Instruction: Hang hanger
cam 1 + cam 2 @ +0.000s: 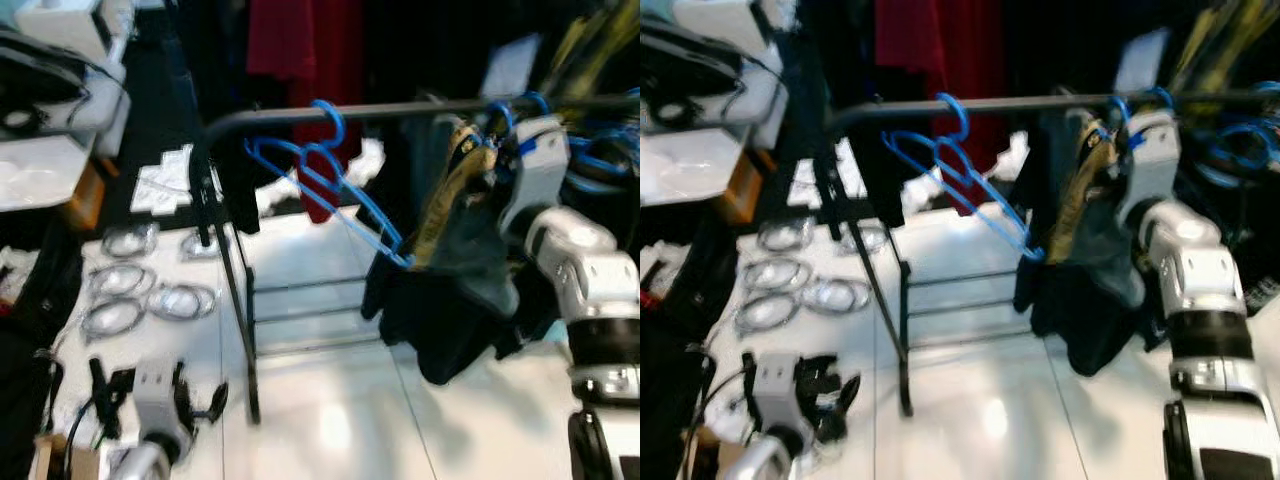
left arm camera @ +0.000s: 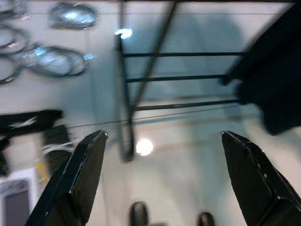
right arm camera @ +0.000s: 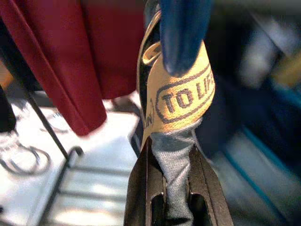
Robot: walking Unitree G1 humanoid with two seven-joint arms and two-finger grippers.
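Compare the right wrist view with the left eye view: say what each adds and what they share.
Right wrist view: the right gripper is shut on grey garment fabric, just below a yellow printed band and a blue hanger.

Left eye view: the black rail's left part, an empty blue hanger hooked on it, the left gripper low over the floor, cable coils.

Shared: the red garment, the dark garment, the rack's lower bars.
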